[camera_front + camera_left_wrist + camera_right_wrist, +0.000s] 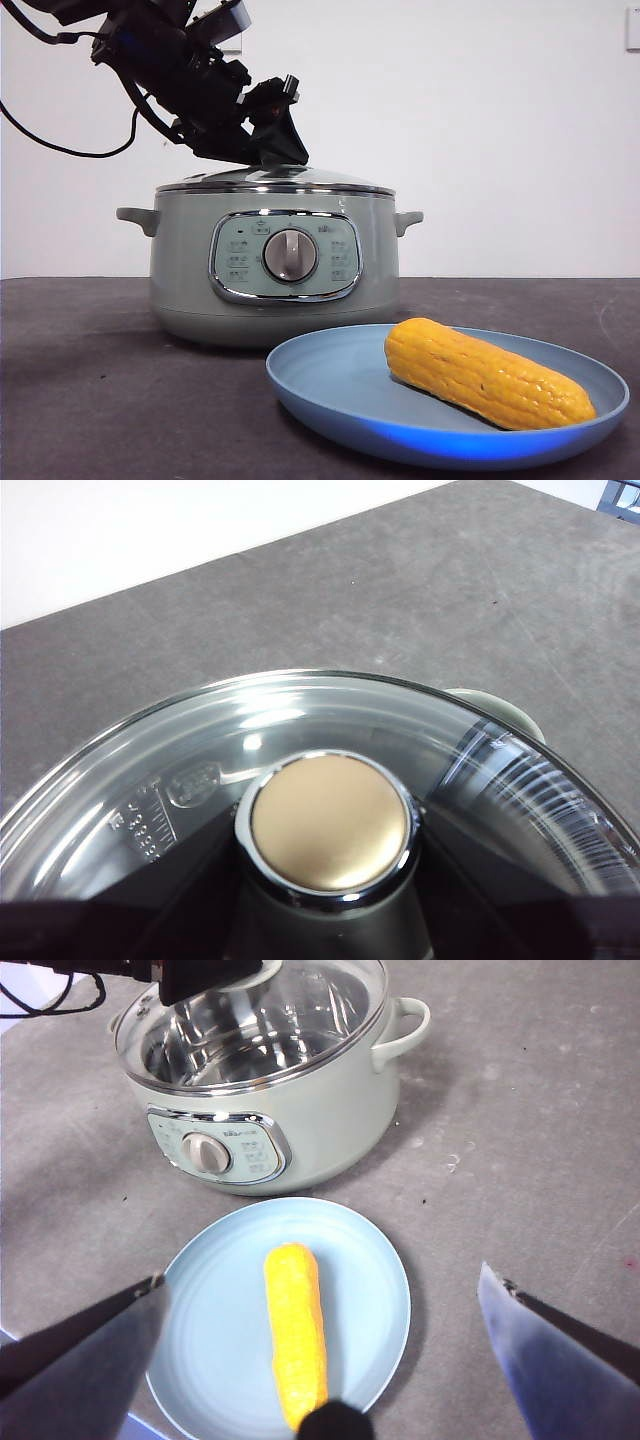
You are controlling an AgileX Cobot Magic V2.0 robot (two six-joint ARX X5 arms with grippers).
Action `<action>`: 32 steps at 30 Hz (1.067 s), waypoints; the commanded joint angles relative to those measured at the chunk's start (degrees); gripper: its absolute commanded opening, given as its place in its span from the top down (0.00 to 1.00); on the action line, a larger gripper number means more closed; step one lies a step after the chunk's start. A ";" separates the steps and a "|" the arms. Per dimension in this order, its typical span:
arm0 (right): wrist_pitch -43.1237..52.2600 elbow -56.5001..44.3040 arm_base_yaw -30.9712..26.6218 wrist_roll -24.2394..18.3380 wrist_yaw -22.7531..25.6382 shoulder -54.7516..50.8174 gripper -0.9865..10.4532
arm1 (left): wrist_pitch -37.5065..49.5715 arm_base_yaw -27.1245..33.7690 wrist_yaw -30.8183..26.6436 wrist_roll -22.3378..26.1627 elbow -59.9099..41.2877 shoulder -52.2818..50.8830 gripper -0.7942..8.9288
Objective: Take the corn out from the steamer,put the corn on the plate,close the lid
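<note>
The corn (485,372) (295,1330) lies lengthwise on the light-blue plate (330,380) (370,1290), in front of the sage-green steamer (275,290) (300,1110). The glass lid (275,178) (260,1020) rests on the steamer's rim. From the upper left my left gripper (272,152) (330,920) reaches down to the lid, its jaws shut around the stem of the lid's knob (330,820). My right gripper (320,1275) hovers open high above the plate, with nothing between its jaws. It does not show in the front view.
The dark grey table (100,400) runs back to a white wall. A black cable (60,145) hangs from the left arm, left of the steamer. The steamer's side handles (408,220) stick out to both sides.
</note>
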 commanded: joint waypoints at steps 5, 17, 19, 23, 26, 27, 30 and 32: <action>0.33 0.24 0.07 0.39 0.17 -0.11 0.44 | 0.85 -0.61 0.28 -0.13 0.11 0.83 0.93; 0.31 0.26 0.07 0.39 0.17 -0.11 0.44 | -2.16 -0.57 0.28 -1.92 1.07 0.57 0.39; 0.28 0.24 0.07 0.39 0.15 -0.11 0.44 | -2.93 -0.57 0.28 -2.84 2.01 0.39 0.39; -0.11 0.24 0.07 0.39 0.17 -0.11 0.44 | -4.85 -0.63 0.37 -2.89 3.76 -0.76 0.39; -0.94 0.24 0.07 0.39 0.17 -0.11 0.44 | -8.39 -0.63 0.37 -2.86 5.22 -2.32 0.39; -1.20 0.26 0.07 0.39 0.17 -0.11 0.44 | -10.38 -0.61 0.37 -2.89 5.88 -3.02 0.39; -1.57 0.24 0.07 0.35 0.15 -0.11 0.44 | -17.20 -0.61 0.52 -2.89 7.30 -5.66 0.39; -1.60 0.24 0.07 0.33 0.17 -0.11 0.44 | -22.05 -0.63 0.90 -2.89 7.69 -8.09 0.39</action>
